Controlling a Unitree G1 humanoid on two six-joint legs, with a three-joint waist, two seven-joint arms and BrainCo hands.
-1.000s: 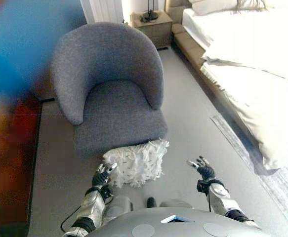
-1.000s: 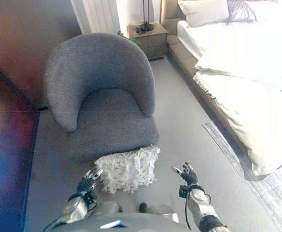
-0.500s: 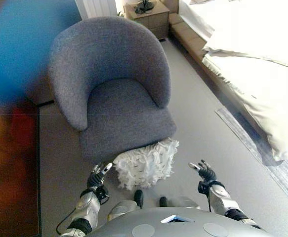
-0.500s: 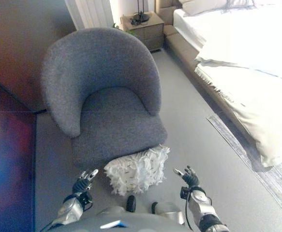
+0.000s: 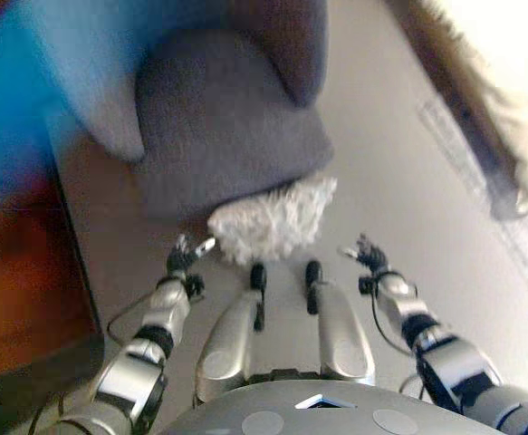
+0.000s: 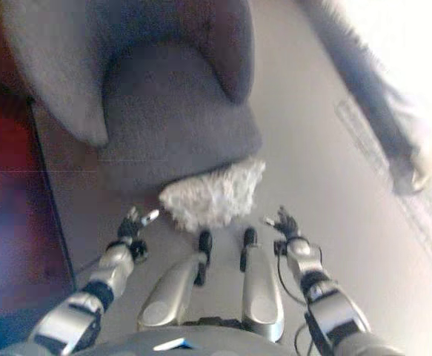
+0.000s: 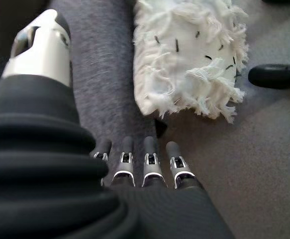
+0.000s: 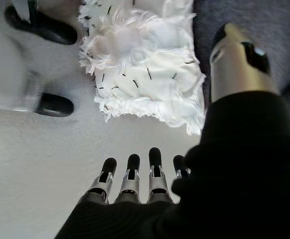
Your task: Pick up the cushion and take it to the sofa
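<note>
A white shaggy cushion (image 5: 273, 222) lies on the floor, leaning against the front of the grey armchair (image 5: 223, 136). My left hand (image 5: 184, 258) hovers just left of the cushion, fingers straight and open, not touching it. On the cushion's right side my right hand (image 5: 365, 254) is held open, a short gap away. In the left wrist view the cushion (image 7: 189, 59) shows past my open left hand (image 7: 145, 167). The right wrist view has the cushion (image 8: 145, 64) beyond my open right hand (image 8: 135, 177). Neither hand holds anything.
The grey armchair (image 6: 175, 119) fills the upper middle. A bed with pale bedding (image 5: 508, 82) runs along the right, with a rug edge (image 5: 508, 227) beside it. A dark red-brown furniture surface (image 5: 19, 263) stands at the left. Grey carpet (image 5: 390, 181) lies between chair and bed.
The camera has tipped downward, so the whole scene has shifted up. Both hands have reached further forward, to either side of the cushion. The cushion itself has not moved.
</note>
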